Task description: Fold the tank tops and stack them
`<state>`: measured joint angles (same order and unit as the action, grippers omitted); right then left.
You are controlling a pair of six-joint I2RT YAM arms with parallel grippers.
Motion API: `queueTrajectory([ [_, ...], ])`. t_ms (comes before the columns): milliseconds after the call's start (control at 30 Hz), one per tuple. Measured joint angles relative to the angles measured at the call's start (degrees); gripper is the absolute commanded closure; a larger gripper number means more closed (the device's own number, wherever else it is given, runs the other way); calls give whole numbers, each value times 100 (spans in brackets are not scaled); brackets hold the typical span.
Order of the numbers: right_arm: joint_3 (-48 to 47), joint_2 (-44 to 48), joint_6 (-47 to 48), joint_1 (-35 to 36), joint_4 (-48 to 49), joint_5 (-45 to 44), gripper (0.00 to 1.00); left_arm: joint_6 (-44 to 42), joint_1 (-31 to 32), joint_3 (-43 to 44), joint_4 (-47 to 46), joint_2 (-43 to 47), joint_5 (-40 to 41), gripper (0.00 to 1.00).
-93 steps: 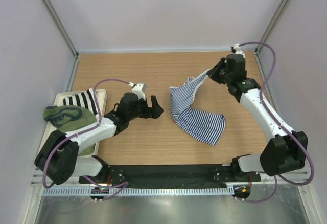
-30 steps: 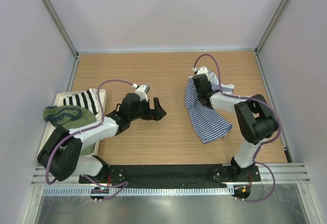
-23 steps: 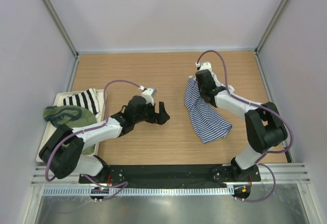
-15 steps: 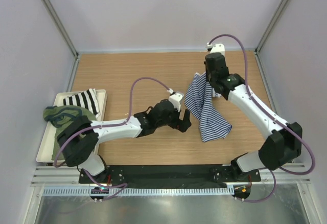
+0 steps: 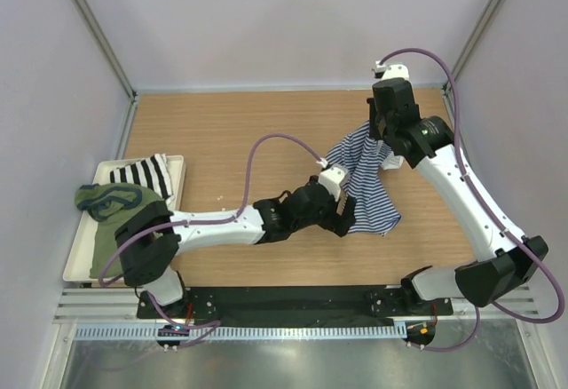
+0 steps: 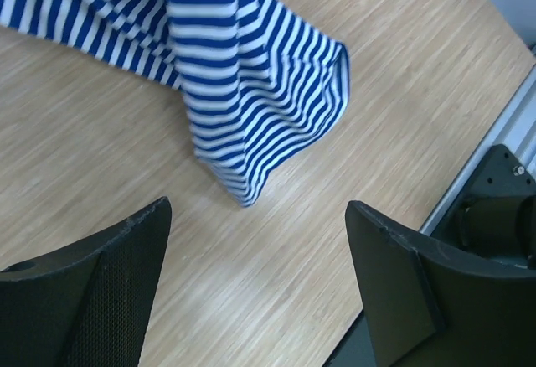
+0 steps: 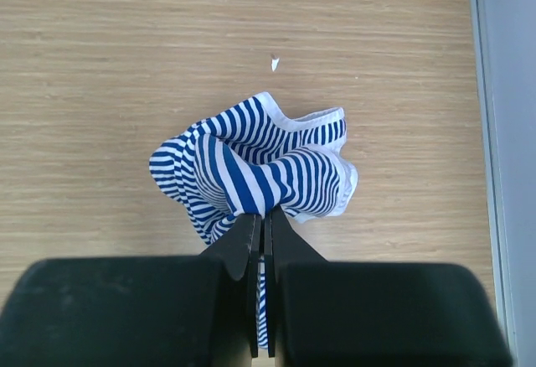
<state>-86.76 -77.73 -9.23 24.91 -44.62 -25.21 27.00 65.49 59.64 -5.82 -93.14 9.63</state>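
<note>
Right now the right gripper (image 7: 262, 237) is pinching its jaws closed on a bunched part of the navy-and-white striped cloth tank top (image 7: 251, 162), holding that end up above the light wooden worktop (image 5: 222, 131) near its far right corner; the rest of the top is draping down and to the left, its lower end lying on the wood right of the middle; the left gripper (image 6: 255, 216) is hovering with jaws spread wide, gripping nothing, just beside the lower corner of the striped top; the olive green cloth tank top (image 5: 115, 204) with navy trim is sitting crumpled on the white rectangular tray (image 5: 78, 269) at the left edge; a black-and-white striped cloth (image 5: 142, 174) is lying at the tray's far end.
</note>
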Motion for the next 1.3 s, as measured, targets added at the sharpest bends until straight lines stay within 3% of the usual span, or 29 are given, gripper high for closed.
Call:
queueTrajectory([
  [200, -98, -2, 0, 0, -188, 55, 99, 192, 149, 697, 101, -706, 219, 17],
  [333, -210, -2, -2, 0, -269, 76, 99, 452, 151, 1451, 728, -1464, 671, 23],
  [433, -326, -2, -2, 0, -348, 92, 99, 651, 149, 1757, 1143, -1786, 935, 51],
  [467, -363, 0, 0, 0, -367, 92, 99, 704, 142, 1810, 1255, -1845, 957, 76],
  [533, -400, 0, 0, 0, -374, 92, 99, 765, 127, 1886, 1416, -1923, 944, 100],
  [700, -404, 2, -2, -39, -393, -39, 99, 704, 74, 1917, 1910, -1775, 1025, 100],
  [800, -404, 2, -24, -157, -380, -210, 99, 684, -195, 1781, 2634, -1051, 1062, 100],
  [933, -404, 13, -136, -413, -374, -365, 99, 702, -1515, 1915, 3641, 409, 1010, 100],
  [1033, -402, 26, -258, -323, -310, 68, 99, 695, -2518, 2225, 3674, 1445, 1032, 100],
  [1200, -409, 302, -332, -184, -310, 791, 99, 463, -2350, 2594, 4157, 2614, 782, 100],
  [1300, -306, 922, -400, -197, -442, 1357, 99, 424, -2361, 2465, 4437, 2968, 483, 100],
])
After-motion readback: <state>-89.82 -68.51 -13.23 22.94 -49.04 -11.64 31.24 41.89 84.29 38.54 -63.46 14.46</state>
